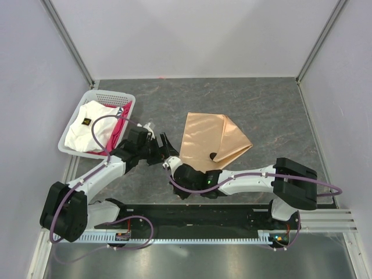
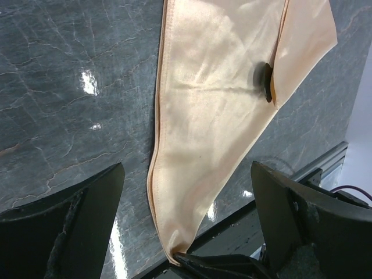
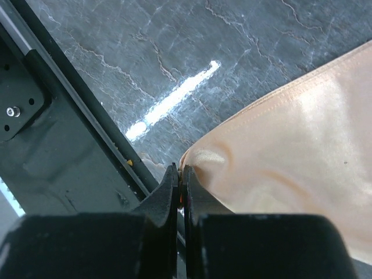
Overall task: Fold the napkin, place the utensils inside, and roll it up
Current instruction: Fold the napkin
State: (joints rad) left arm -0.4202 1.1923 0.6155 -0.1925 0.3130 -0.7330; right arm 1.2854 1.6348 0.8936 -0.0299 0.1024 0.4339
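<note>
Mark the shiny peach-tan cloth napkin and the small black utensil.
shiny peach-tan cloth napkin (image 1: 203, 139), top view, flat middle.
small black utensil (image 2: 263, 79), left wrist view, exposed rounded end.

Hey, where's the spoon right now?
Top view: the spoon sits mid-table on the napkin, its dark head peeking from under the folded flap, just beyond the right hand pinching the napkin's near corner.

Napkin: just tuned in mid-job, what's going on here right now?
The right hand is shut on the near corner of the peach napkin, which lies partly folded on the table. The left hand hovers open beside it, holding nothing. A small black utensil shows at the edge of the folded flap. No rolling yet.
</note>
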